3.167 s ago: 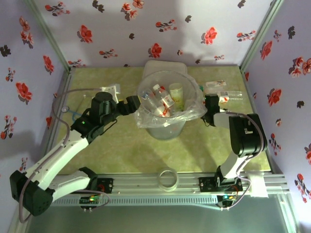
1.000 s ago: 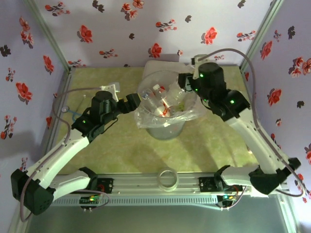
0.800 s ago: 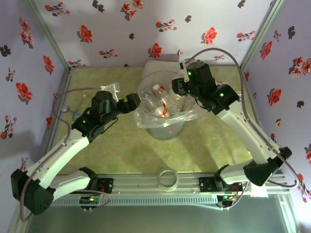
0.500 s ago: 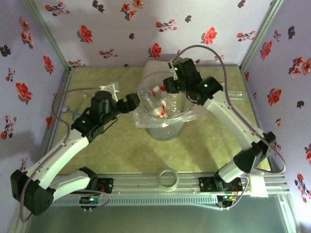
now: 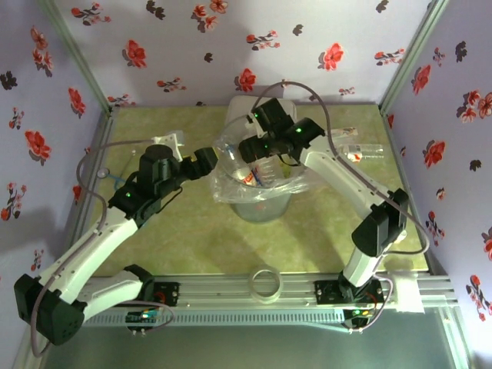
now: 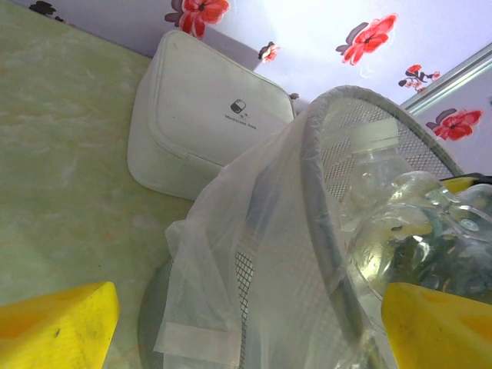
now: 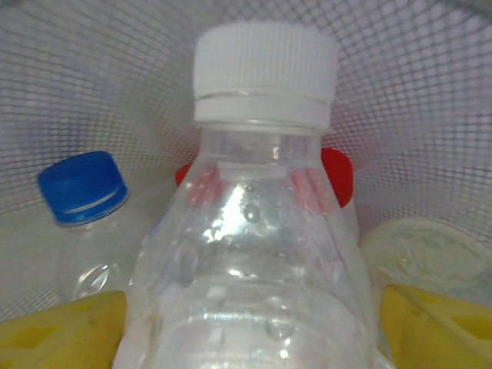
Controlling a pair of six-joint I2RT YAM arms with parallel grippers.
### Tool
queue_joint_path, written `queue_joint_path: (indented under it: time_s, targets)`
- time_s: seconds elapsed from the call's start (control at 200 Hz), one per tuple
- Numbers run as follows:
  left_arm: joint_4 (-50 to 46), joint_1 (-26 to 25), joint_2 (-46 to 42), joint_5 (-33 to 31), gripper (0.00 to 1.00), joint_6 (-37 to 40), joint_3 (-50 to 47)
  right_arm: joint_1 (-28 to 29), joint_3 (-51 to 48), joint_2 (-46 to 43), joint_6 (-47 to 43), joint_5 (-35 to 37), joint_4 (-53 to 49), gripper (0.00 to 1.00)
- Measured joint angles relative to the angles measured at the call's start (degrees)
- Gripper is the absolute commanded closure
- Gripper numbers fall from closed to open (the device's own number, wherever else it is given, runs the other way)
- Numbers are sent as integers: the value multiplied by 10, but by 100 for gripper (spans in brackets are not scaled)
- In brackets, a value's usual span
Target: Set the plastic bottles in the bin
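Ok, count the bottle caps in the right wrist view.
3. The white cap tops the bottle at centre; the blue cap sits lower left; the red cap peeks out behind that bottle. More may be hidden behind it.

Green table point(image 5: 192, 238) bears bin point(image 5: 257, 207), white box point(image 5: 246, 108), bottles point(image 5: 355, 151).

mouth of bin point(image 5: 261, 209) taken up by right gripper point(image 5: 250, 147) with white-capped bottle point(image 7: 261, 231), left gripper point(image 5: 206, 163) straddling left rim, white box point(image 5: 244, 104) close behind, bare tabletop point(image 5: 231, 250) free in front, loose bottles point(image 5: 355, 150) by right wall
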Motion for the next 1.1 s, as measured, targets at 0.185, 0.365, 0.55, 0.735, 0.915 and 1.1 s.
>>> queue_joint_path:
  time_s: [0.185, 0.365, 0.55, 0.735, 0.915, 1.1]
  targets:
    - [-1, 1, 0, 0, 11, 3, -1, 1, 35, -54, -3, 12, -12, 12]
    - [-7, 6, 0, 1, 11, 18, 6, -12, 36, -113, -3, 28, -13, 20]
    - [-14, 12, 16, 1, 11, 46, 67, -47, -5, -138, 18, 24, -8, 33]
    - [-3, 12, 72, 2, 11, 70, 128, -81, -49, -141, 59, -12, 18, 48]
    - [1, 10, 134, 11, 12, 80, 137, -72, -53, -109, 78, -58, 51, 51]
    - [9, 3, 140, 12, 10, 79, 128, -70, -80, -82, 90, -89, 82, 53]
